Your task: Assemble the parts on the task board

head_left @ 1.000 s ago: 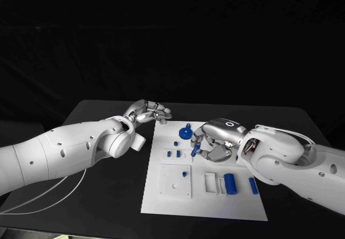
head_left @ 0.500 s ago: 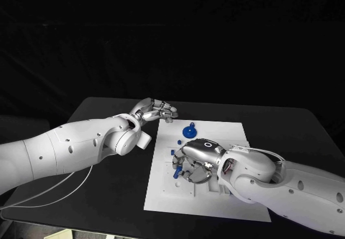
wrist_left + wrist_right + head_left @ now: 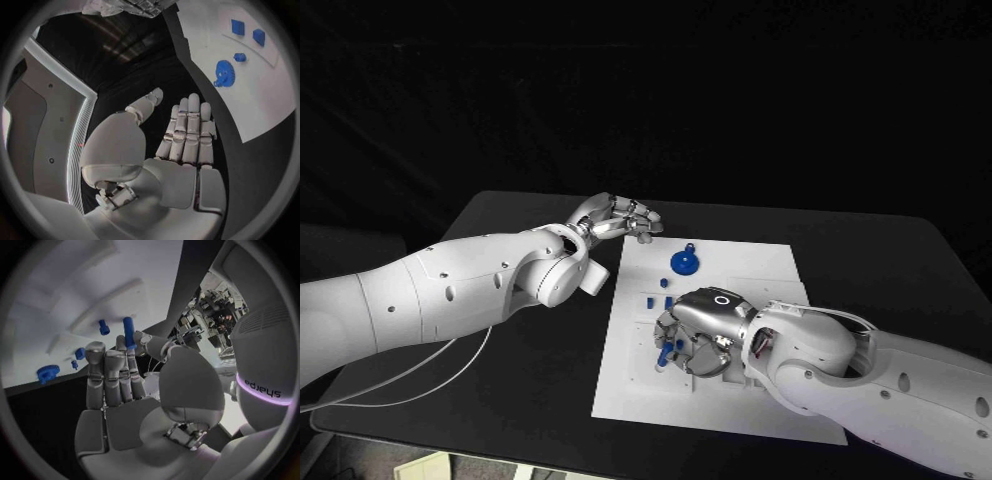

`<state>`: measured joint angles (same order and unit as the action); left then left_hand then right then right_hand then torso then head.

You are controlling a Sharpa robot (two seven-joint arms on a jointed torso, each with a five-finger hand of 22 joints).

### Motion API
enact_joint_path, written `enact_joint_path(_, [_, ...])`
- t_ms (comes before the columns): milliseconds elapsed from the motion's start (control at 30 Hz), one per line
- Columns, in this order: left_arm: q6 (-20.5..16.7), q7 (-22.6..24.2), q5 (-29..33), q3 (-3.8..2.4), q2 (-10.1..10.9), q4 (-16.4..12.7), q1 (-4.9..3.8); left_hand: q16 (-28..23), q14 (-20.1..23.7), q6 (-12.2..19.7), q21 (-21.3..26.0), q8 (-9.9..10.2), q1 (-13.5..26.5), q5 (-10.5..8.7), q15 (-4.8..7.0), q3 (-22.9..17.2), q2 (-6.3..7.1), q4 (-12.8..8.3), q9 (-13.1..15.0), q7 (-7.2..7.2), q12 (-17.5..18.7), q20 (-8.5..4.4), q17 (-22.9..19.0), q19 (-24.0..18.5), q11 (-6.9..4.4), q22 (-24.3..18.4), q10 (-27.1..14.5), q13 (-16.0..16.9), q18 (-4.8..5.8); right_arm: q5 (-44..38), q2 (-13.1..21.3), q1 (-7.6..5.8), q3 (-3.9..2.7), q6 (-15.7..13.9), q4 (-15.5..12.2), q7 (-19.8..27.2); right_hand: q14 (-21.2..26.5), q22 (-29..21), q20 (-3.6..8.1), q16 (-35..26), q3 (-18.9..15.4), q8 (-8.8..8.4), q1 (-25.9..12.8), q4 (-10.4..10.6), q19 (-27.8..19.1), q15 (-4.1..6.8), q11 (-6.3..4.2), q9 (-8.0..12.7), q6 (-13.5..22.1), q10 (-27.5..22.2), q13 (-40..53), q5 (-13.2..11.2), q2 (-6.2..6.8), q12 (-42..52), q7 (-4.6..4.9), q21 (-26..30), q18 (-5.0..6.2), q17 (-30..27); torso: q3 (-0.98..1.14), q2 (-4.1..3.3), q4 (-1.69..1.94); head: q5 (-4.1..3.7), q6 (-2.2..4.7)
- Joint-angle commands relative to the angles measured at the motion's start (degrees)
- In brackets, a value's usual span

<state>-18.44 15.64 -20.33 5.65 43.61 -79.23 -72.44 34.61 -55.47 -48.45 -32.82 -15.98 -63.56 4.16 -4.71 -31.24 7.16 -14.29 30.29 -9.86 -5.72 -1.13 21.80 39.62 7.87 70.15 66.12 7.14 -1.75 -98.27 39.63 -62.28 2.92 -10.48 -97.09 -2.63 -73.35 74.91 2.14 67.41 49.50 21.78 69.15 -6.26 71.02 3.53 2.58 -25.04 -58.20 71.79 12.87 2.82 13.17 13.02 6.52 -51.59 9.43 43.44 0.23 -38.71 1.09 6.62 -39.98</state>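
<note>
Nearest, the right hand (image 3: 692, 340) pinches a blue peg (image 3: 129, 332) over the white task board (image 3: 759, 272). A blue gear (image 3: 684, 262) lies farther up the board. Beyond its corner, the left hand (image 3: 615, 220) hovers released, fingers straight

The left arm comes in from the left edge of the head view, its hand (image 3: 615, 220) raised in the upper middle with fingers apart, holding nothing; the left wrist view shows those fingers (image 3: 187, 130) straight and side by side. The right arm comes from the lower right, its hand (image 3: 697, 335) at centre, pinching a peg (image 3: 129, 332) between thumb and fingertip.
</note>
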Motion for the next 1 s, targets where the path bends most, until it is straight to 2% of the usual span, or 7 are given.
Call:
enact_joint_path(33, [0.67,0.44,0.29,-0.05,-0.09,-0.11,-0.02,-0.33,-0.05,0.37,0.35,-0.40,-0.23,0.25,-0.30,-0.07,-0.46,0.35,-0.06,-0.08,0.17,0.41,0.07,0.10,-0.03,0.07,-0.21,-0.09,-0.36,-0.99,0.00,0.23,0.11,1.30,-0.02,0.70,0.09,1.06,0.45,-0.07,0.00,0.21,0.19,-0.37,-0.05,0.48,-0.17,-0.10,-0.23,0.87,0.04,-0.01,-0.66,0.17,-0.05,-0.39,5.57,-0.08,0.10,-0.03,-0.05,0.05,-0.16])
enact_joint_path(500, [0.70,0.42,0.29,-0.05,-0.18,0.04,-0.02,-0.38,-0.06,0.38,0.37,-0.41,-0.23,0.25,-0.30,-0.07,-0.49,0.36,-0.07,-0.08,0.18,0.41,0.15,0.11,-0.02,0.09,-0.21,-0.09,-0.36,-0.55,-0.26,0.69,0.18,1.38,0.07,1.19,0.09,1.07,0.44,-0.09,-0.11,0.22,0.03,-0.65,-0.11,0.49,-0.18,-0.14,-0.25,0.88,0.07,-0.01,-0.82,0.20,-0.06,-0.41,5.57,-0.09,0.03,-0.02,0.03,0.00,-0.39])
enact_joint_path(767, [0.70,0.34,0.29,-0.05,-0.21,0.16,-0.01,-0.42,-0.06,0.39,0.39,-0.42,-0.24,0.25,-0.30,-0.07,-0.52,0.36,-0.07,-0.08,0.18,0.41,0.20,0.12,-0.02,0.11,-0.21,-0.09,-0.36,-0.37,-0.23,1.02,0.18,-0.78,-0.42,1.65,0.09,1.07,0.45,-0.10,-0.13,0.23,-0.02,-0.82,-0.13,0.50,-0.19,-0.16,-0.27,0.91,0.09,0.00,-0.94,0.23,-0.07,-0.42,5.57,-0.09,-0.03,-0.02,0.07,0.01,-0.56])
enact_joint_path(1000, [0.70,0.33,0.29,-0.05,-0.18,0.14,-0.01,-0.45,-0.06,0.40,0.40,-0.43,-0.24,0.25,-0.30,-0.07,-0.53,0.36,-0.08,-0.08,0.19,0.41,0.24,0.12,-0.02,0.12,-0.21,-0.09,-0.37,-0.91,-0.24,1.04,0.18,-0.06,-0.23,1.41,0.08,1.07,0.46,-0.10,-0.13,0.24,-0.03,-0.91,-0.14,0.51,-0.20,-0.17,-0.29,0.93,0.10,0.00,-0.97,0.24,-0.08,-0.43,5.57,-0.09,-0.01,-0.01,0.07,0.08,-0.62])
